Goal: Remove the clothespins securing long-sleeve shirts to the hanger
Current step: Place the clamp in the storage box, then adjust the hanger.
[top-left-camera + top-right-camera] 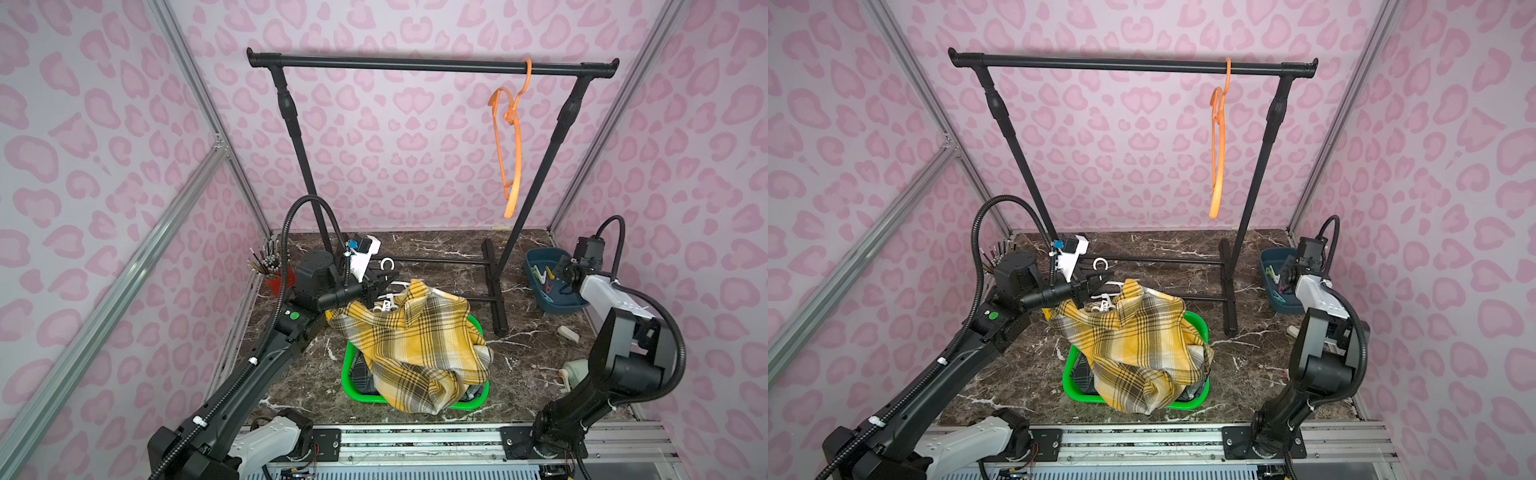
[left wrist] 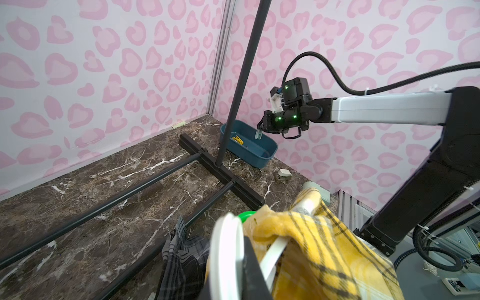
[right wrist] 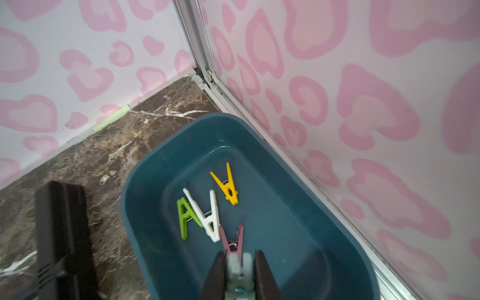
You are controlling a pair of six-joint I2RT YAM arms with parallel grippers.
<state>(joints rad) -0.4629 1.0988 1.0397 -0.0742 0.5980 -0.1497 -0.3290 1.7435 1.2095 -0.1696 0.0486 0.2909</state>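
The right gripper (image 3: 240, 259) hangs over the blue bin (image 3: 145, 187) in the far corner of the marble table. A mint clothespin (image 3: 237, 270) sits between its jaws, which stand narrowly apart. The pin is blurred, so it cannot be told whether it is pinched or already let go. Four pins lie loose on the bin floor: a green clothespin (image 3: 184, 218), a white clothespin (image 3: 207, 218) touching it, a yellow clothespin (image 3: 228, 187) just beside those, and a pinkish clothespin (image 3: 233, 239) nearest the jaws. The left gripper (image 1: 380, 284) is clamped on the white hanger (image 2: 225, 254), holding it above the green basket (image 1: 345, 374). The yellow plaid shirt (image 1: 415, 353) hangs from that hanger in a heap, spilling over the basket rim. The black-grey plaid shirt (image 2: 181, 257) lies lower, partly in the basket and mostly covered by the yellow one. The orange hanger (image 1: 510, 205) hangs bare on the black garment rail (image 1: 415, 64), with no shirt and no pin on it. In my judgement the task is far along: one hanger is stripped, four pins are binned and a fifth is at the point of drop. No pin shows plainly on the white hanger, but folds of the shirt hide its shoulders, so it cannot be confirmed clear. What remains is the drop, then a check of that hanger.
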